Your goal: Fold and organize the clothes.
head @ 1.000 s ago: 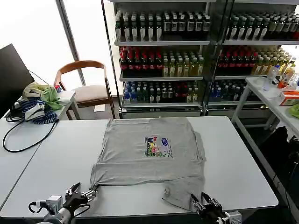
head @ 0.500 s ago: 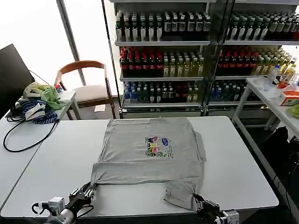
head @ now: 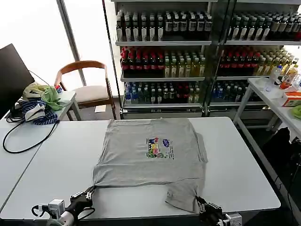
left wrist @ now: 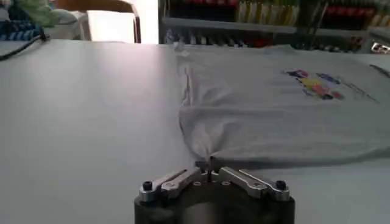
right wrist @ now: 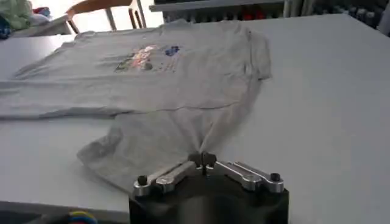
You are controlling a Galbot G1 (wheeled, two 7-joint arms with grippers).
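A light grey short-sleeved shirt (head: pixel 150 153) of soft, matte knit was spread flat on the smooth white tabletop (head: pixel 244 160), its small multicoloured chest print (head: pixel 160 148) facing up. The body formed a rough rectangle, with shallow creases along its near hem. One near corner was drawn to a thin point at the left, and a rumpled flap of cloth hung down toward the table's near edge at the right.

The left gripper (head: pixel 87 193) was seen at the near left edge of the tabletop, its dark metal jaws closed on the pointed near-left corner of the shirt (left wrist: pixel 268 103); in the left wrist view (left wrist: pixel 209 165) the fabric was gathered into a narrow pinch between them. The right gripper (head: pixel 201 204) was at the near right edge, its jaws likewise clamped on the right side of the rumpled flap, as shown in the right wrist view (right wrist: pixel 204 159).
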